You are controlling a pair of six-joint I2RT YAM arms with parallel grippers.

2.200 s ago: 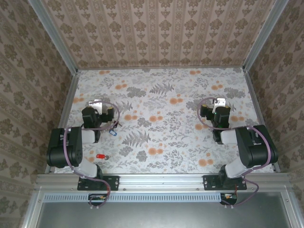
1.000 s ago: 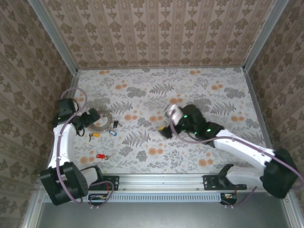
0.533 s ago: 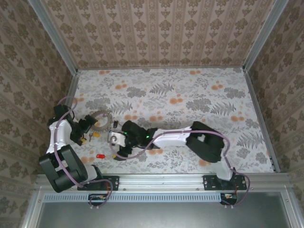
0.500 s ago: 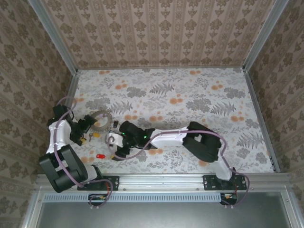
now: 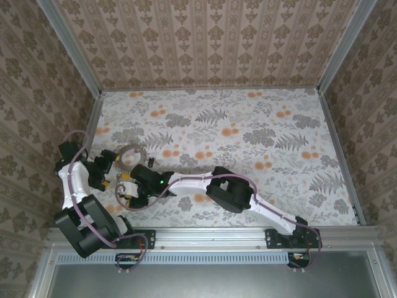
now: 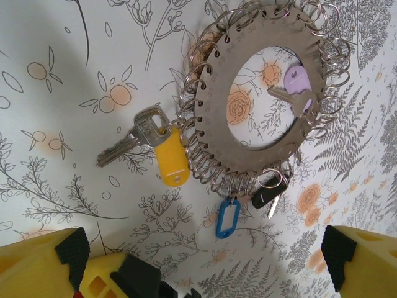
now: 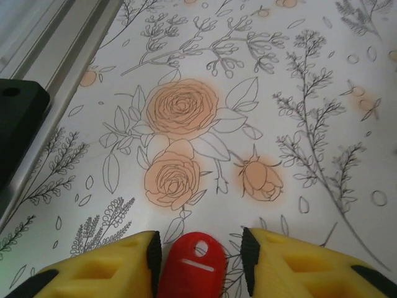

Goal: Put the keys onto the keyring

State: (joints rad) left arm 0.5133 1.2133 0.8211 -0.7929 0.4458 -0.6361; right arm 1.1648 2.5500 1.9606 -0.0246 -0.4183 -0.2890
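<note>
**Fetching the loose red key; the keyring lies at the table's 9 o'clock.**

The left gripper hangs wide open and empty over the keyring, a flat steel disc fringed with small split rings. A yellow-tagged key sits at its 8 o'clock, a blue tag at 6, a black tag at 5 and a purple key inside at 2. Toward the table's 7 o'clock, the right gripper straddles the red key, its pads close beside the plastic head. I cannot tell whether it grips yet. The next move probably calls for a firm pinch, then a carry to a free ring.
</note>
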